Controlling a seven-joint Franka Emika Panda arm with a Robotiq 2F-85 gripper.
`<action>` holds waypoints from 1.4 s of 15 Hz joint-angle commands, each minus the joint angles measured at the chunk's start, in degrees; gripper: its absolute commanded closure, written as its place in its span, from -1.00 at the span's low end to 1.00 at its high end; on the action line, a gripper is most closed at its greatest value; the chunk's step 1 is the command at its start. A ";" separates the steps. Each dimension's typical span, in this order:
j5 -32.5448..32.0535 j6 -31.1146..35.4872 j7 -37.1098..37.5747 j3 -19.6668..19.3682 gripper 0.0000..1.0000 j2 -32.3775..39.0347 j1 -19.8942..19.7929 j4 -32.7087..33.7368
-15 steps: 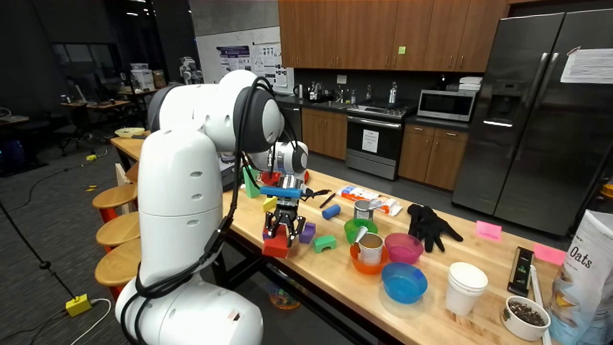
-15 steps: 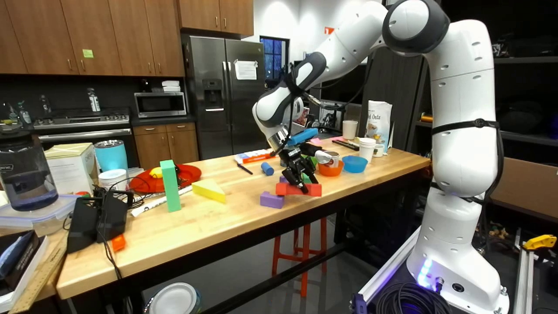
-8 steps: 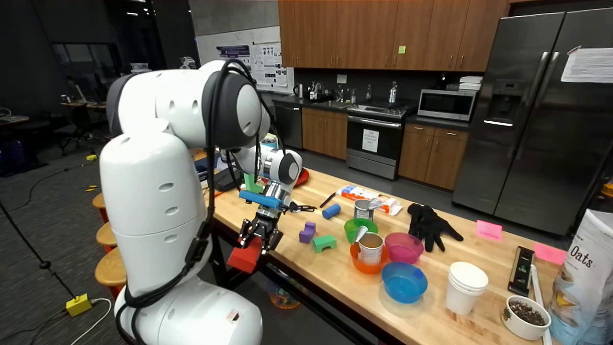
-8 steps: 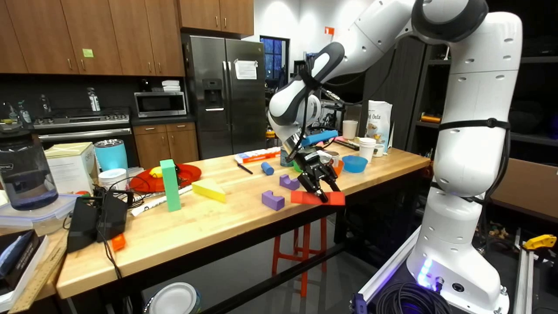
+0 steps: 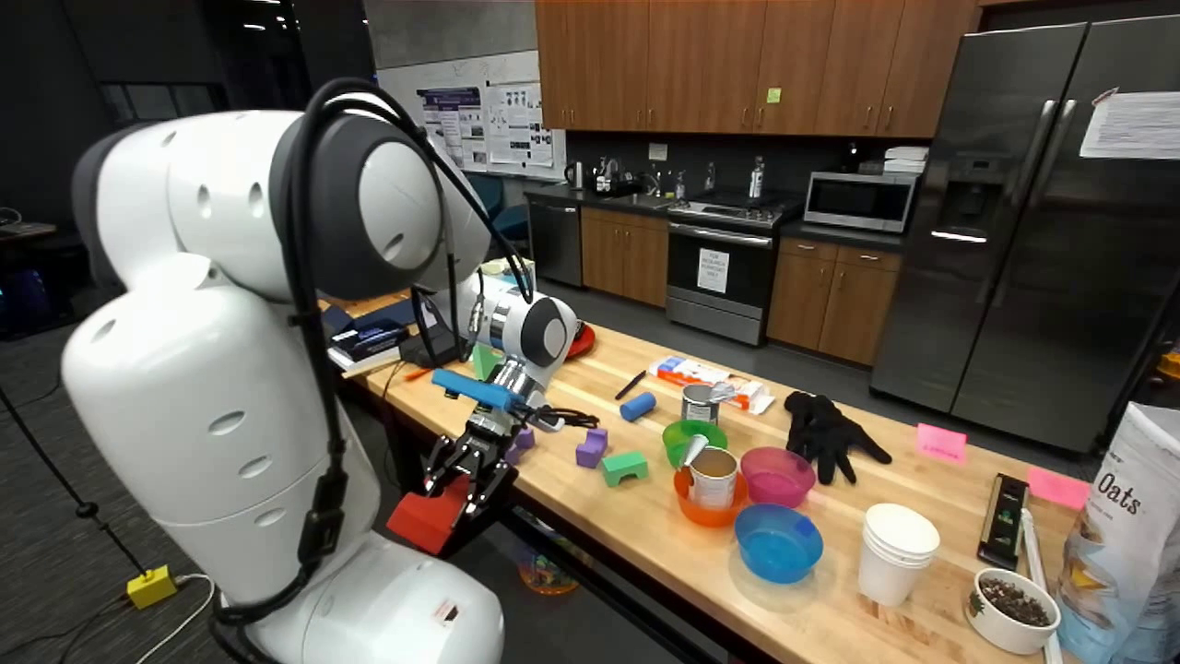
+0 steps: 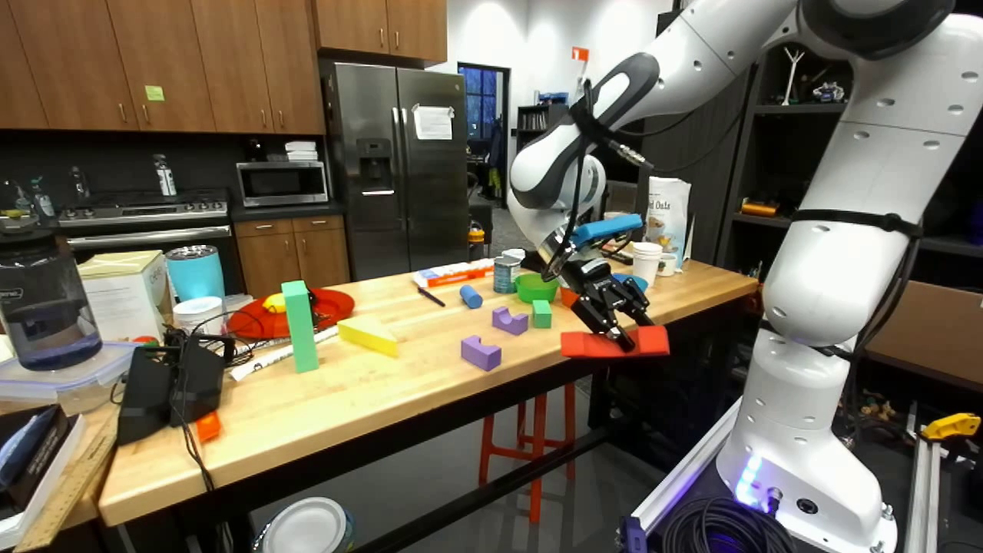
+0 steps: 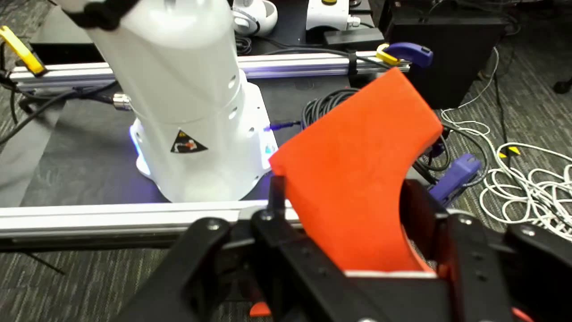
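Gripper [image 7: 347, 201] is pinching the red block [image 7: 357, 147] across its scooped-out middle, likely the surest hold on something seeming light, stiff and hardly fragile.

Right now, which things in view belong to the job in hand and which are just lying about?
The job:
red block, held in the jaws

Apparently lying about, among others:
green arch
blue cylinder
yellow wedge
black glove
blue bowl
oats bag
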 commanded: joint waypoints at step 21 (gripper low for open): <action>-16.75 5.28 -21.16 -0.71 0.21 -11.16 -0.26 2.85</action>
